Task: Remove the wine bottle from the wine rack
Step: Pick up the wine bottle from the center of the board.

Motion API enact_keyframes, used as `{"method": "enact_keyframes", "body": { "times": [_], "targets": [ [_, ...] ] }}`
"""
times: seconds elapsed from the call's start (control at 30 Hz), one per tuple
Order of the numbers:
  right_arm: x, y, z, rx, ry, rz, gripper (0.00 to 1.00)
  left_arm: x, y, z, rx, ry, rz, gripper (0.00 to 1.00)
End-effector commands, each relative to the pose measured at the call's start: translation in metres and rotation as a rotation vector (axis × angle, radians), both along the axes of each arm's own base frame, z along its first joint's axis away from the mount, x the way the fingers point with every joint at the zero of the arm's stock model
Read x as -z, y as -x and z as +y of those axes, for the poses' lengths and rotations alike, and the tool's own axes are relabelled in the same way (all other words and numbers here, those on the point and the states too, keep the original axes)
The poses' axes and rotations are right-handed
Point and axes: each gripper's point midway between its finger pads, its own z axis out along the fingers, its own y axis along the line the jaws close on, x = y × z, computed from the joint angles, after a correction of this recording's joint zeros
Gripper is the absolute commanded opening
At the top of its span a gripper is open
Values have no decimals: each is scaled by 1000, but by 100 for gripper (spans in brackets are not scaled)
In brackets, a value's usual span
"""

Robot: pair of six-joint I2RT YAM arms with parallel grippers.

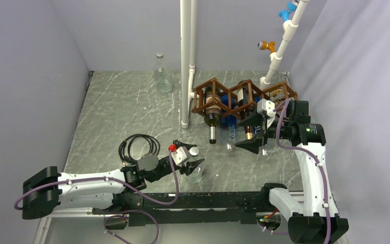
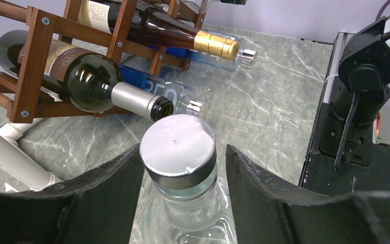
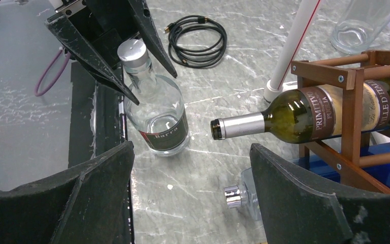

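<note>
1. Brown wooden wine rack (image 1: 244, 96) stands at 1 o'clock from overhead. A dark wine bottle (image 1: 213, 115) lies in its left cell, neck pointing to 6. My right pincer (image 1: 251, 142) hangs near the rack's front.
2. Left wrist: my left pincer (image 2: 184, 151) straddles a clear bottle (image 2: 183, 195), jaws part open, with a gap at 3 o'clock.
3. Right wrist: my right pincer gapes wide, holding nothing. The wine bottle is at 3 o'clock, racked.

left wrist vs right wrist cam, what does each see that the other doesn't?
Left wrist only: gold-capped bottle in the wine rack, the right arm. Right wrist only: coiled black cable, glass flask, the label on the clear bottle. Both: that bottle straddled by the left gripper, silver-necked wine bottle, rack, white pipe.
</note>
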Motion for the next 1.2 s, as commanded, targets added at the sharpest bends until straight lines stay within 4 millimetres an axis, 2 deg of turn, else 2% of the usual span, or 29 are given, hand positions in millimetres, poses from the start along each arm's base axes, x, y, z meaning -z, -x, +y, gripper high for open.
{"method": "enact_keyframes", "body": {
  "times": [0.0,0.1,0.23,0.37,0.53,0.73,1.03,1.17],
  "targets": [
    [-7,1,2,-24,-25,-61,87,-20,-2,-3,1,62,-29,62],
    [-8,1,1,-22,-25,-61,87,-20,-2,-3,2,64,-29,50],
    [-7,1,1,-21,-25,-60,87,-21,-4,-2,0,62,-29,22],
    [-7,1,1,-20,-26,-59,87,-26,-8,3,-12,70,-9,1],
    [-7,0,1,-18,-25,-60,87,-51,-16,18,-35,137,0,0],
    [-7,0,0,-15,-23,-60,87,-81,-36,47,-110,207,-3,0],
    [-6,-1,-1,-13,-20,-62,87,-111,-82,94,-253,223,-50,0],
    [-4,-1,-1,-12,-18,-61,87,-126,-99,109,-308,214,-93,0]
  ]
}}
